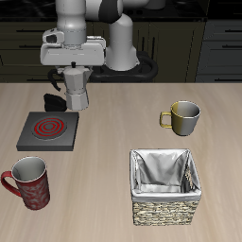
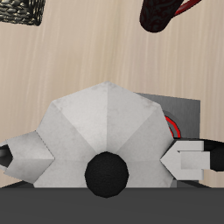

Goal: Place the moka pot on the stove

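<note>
The silver faceted moka pot (image 1: 75, 93) stands upright just behind the far edge of the stove (image 1: 47, 131), a flat dark grey plate with a red spiral coil. My gripper (image 1: 74, 79) comes down over the pot from above and is shut on it. In the wrist view the moka pot (image 2: 105, 127) with its dark lid knob fills the frame, and my gripper (image 2: 98, 159) has one fingertip (image 2: 188, 159) pressed against each side of it. A corner of the stove (image 2: 184, 109) with a bit of red coil shows past the pot. Whether the pot rests on the table or hangs just above it, I cannot tell.
A red patterned mug (image 1: 28, 182) stands near the table's front edge, in front of the stove. An olive-grey mug (image 1: 182, 116) sits across the table, and a woven basket (image 1: 168, 184) with grey lining is nearer the front than that mug.
</note>
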